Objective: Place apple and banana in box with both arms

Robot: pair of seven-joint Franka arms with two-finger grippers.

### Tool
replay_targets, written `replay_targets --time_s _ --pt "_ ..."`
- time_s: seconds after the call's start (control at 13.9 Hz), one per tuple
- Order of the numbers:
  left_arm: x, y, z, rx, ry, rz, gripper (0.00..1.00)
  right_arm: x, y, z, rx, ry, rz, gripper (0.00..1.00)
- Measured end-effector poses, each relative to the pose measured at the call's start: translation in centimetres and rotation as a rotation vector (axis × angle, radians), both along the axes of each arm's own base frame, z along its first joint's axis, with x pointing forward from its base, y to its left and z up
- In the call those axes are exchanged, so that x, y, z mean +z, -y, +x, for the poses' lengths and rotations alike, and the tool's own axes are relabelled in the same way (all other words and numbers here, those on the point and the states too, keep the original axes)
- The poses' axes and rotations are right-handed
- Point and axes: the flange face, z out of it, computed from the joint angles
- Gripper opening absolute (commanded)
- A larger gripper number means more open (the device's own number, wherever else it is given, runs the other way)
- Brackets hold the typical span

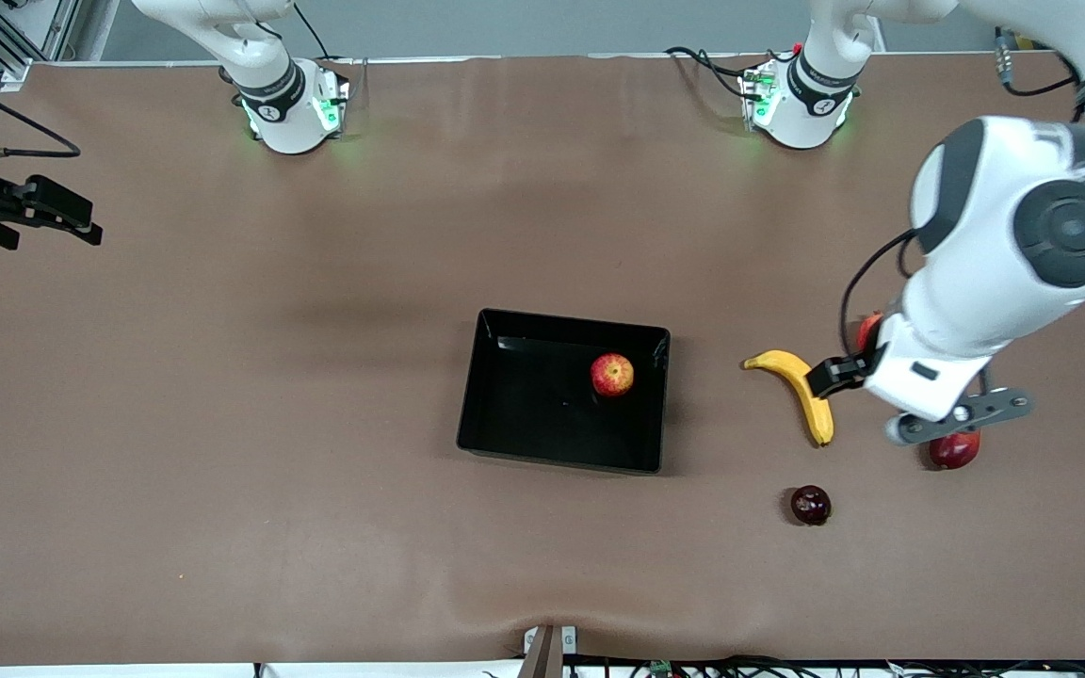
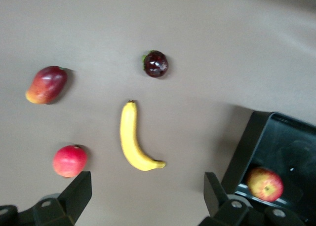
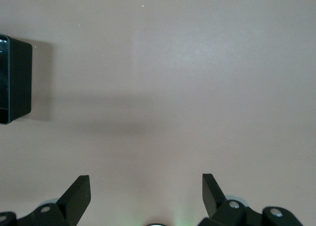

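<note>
The black box (image 1: 505,395) lies mid-table, and the apple (image 1: 612,375) sits inside it near the wall toward the left arm's end. The yellow banana (image 1: 799,391) lies on the table beside the box, toward the left arm's end. My left gripper (image 1: 833,375) hangs open and empty high above the banana's area. In the left wrist view the banana (image 2: 132,139) lies ahead of the open gripper (image 2: 145,194), with the box (image 2: 247,147) and the apple (image 2: 265,184) to one side. My right gripper (image 1: 72,221) waits open and empty at the right arm's end of the table; in its wrist view the gripper (image 3: 145,191) shows with a box corner (image 3: 17,80).
A dark round fruit (image 1: 811,505) lies nearer the front camera than the banana. An elongated dark red-orange fruit (image 1: 954,450) and a plain red round fruit (image 1: 869,330) lie partly under the left arm. All three show in the left wrist view.
</note>
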Motion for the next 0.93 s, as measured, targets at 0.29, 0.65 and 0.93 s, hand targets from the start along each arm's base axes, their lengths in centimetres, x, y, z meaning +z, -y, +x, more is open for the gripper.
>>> replay_targets --time_s 0.29,0.65,0.93 --pt "1.8 -4.3 -1.2 -0.032 -0.006 -0.004 1.00 -0.1 0.0 -0.2 0.000 -0.014 0.000 1.00" --pt "4.2 -7.1 -4.0 -0.031 -0.012 -0.012 1.00 -0.1 0.0 -0.2 0.000 -0.013 0.000 1.00" --pt "6.5 -8.4 -5.9 -0.014 -0.017 -0.015 1.00 -0.1 0.0 -0.2 -0.038 -0.014 -0.003 1.00"
